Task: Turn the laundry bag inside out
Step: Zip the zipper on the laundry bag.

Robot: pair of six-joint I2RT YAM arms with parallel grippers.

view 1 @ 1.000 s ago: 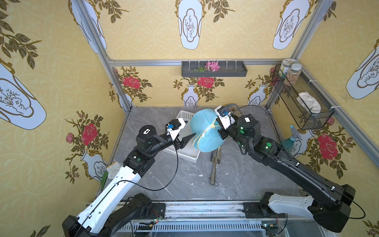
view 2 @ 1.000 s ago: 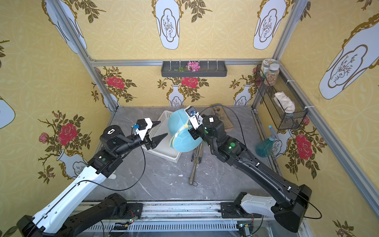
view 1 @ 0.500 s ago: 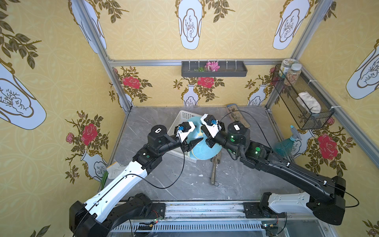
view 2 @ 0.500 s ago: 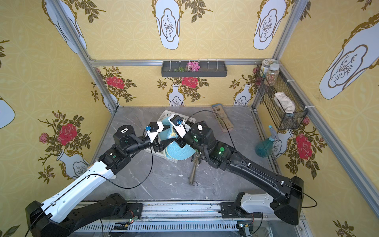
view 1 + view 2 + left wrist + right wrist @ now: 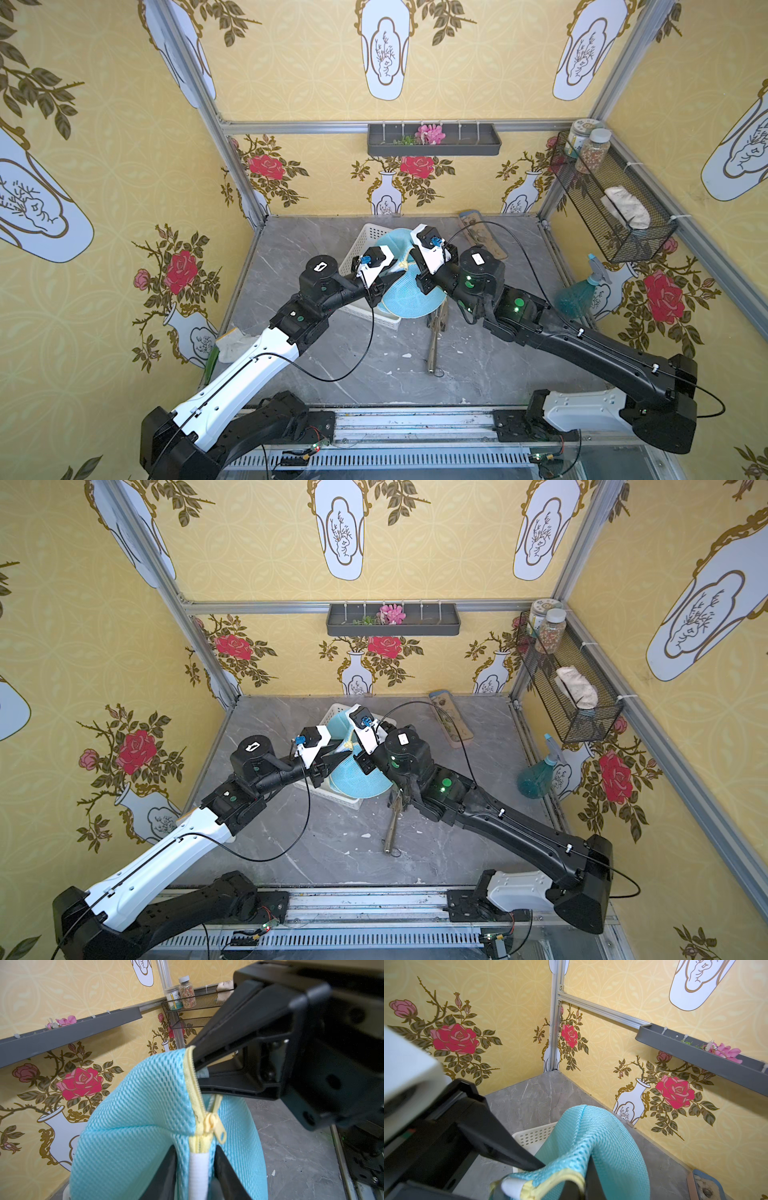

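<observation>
laundry bag [image 5: 409, 297] over basket [image 5: 365, 241]; arms angled inward, right tool [image 5: 420, 279] grasping its zipper edge, left tool still closing around it.

The left arm [image 5: 249, 365] and right arm [image 5: 602, 357] stretch forward from opposite sides, elbows bent, their heads meeting nose to nose at mid-scene. The right gripper [image 5: 194, 1059] is clamped tight on the yellow zipper edge of the laundry bag [image 5: 409, 297]. The left gripper [image 5: 195, 1159] flanks the bag's white seam with both fingers and is still closing on it, though firm contact is hard to confirm.
</observation>
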